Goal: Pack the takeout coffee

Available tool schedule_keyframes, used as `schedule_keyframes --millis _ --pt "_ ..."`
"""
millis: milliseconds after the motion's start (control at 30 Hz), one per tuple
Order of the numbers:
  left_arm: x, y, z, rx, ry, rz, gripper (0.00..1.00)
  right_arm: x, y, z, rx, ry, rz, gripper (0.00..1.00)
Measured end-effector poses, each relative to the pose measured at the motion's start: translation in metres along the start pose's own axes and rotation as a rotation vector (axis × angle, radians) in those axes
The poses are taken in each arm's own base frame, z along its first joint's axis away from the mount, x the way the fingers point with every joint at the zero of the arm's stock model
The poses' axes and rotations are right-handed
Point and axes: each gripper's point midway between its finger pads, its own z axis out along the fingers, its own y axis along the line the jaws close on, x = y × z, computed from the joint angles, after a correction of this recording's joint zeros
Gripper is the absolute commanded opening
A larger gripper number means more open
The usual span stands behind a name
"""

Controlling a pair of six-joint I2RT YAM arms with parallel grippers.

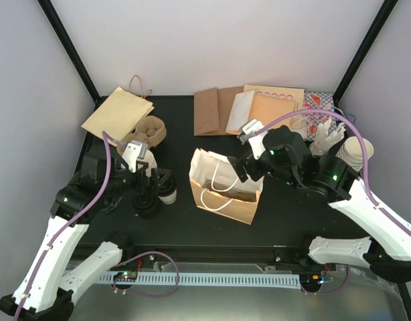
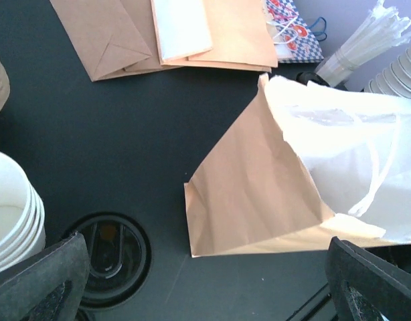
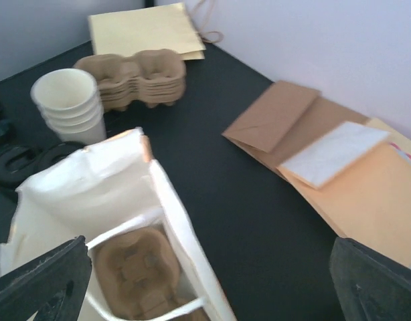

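**Left arm** [image 1: 55,247]: white shell links, black joint housings; left cable [image 1: 112,164] lilac, routed along the links.

**Right arm** [image 1: 376,214]: same build; right cable [image 1: 306,112] lilac, arched above. Green indicator light [image 1: 335,177] on a black joint.

**Left tool** [image 1: 152,186], **right tool** [image 1: 240,160]: black, with white wrist brackets. Finger pads [image 3: 41,281] dark and coarse-textured.

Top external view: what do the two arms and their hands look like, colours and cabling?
Both the left arm and right arm have white lower links and black upper joints with small green lights. A lilac cable loops along each, with a white camera block at each wrist. The left hand and right hand end in dark, grainy-textured fingers.
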Motion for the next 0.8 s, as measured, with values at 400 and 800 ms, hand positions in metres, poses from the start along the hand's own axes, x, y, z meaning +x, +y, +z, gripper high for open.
schedule_keyframes --millis 400,800 --pt "0.048 0.027 -0.001 -0.116 0.091 -0.107 0.98 0.019 -0.028 -0.026 0.121 -0.058 0.141 1.00" --pt "0.070 0.080 0.006 -0.396 0.193 -0.156 0.95 0.037 -0.022 -0.001 0.134 0.061 0.101 1.00"
